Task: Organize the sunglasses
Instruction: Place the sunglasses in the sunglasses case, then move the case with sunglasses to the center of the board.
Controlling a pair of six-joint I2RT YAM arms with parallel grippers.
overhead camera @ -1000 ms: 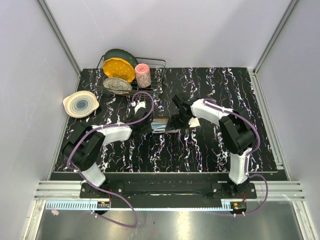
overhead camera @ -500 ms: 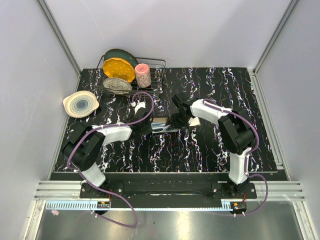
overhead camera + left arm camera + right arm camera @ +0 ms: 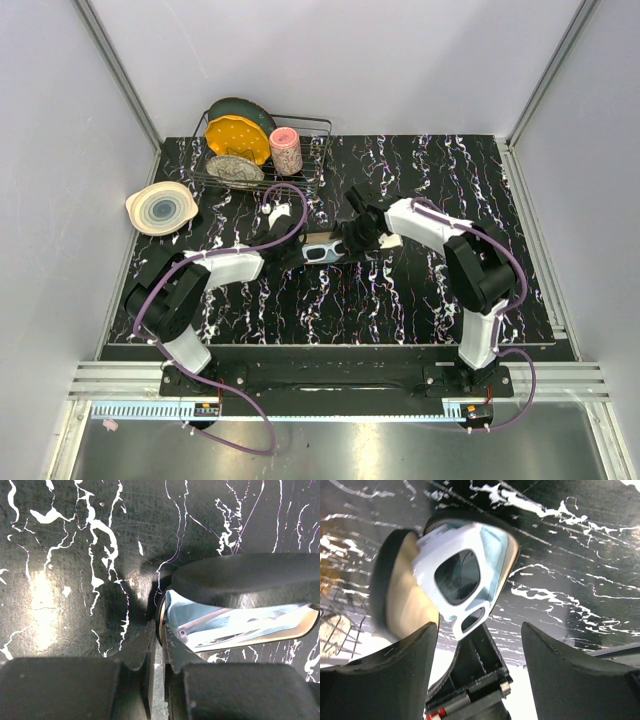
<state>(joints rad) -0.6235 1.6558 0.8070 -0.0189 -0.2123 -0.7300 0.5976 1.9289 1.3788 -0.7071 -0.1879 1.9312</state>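
Sunglasses [image 3: 460, 580] in open case [image 3: 402, 600], just ahead of parted right claw [image 3: 479, 630]

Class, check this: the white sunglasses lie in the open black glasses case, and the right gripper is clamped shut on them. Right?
No. The sunglasses do lie in the open black glasses case, but the right gripper is open, clear of them. The right wrist view shows it.

white-framed sunglasses [image 3: 461, 582], lying in open black case [image 3: 402, 597]
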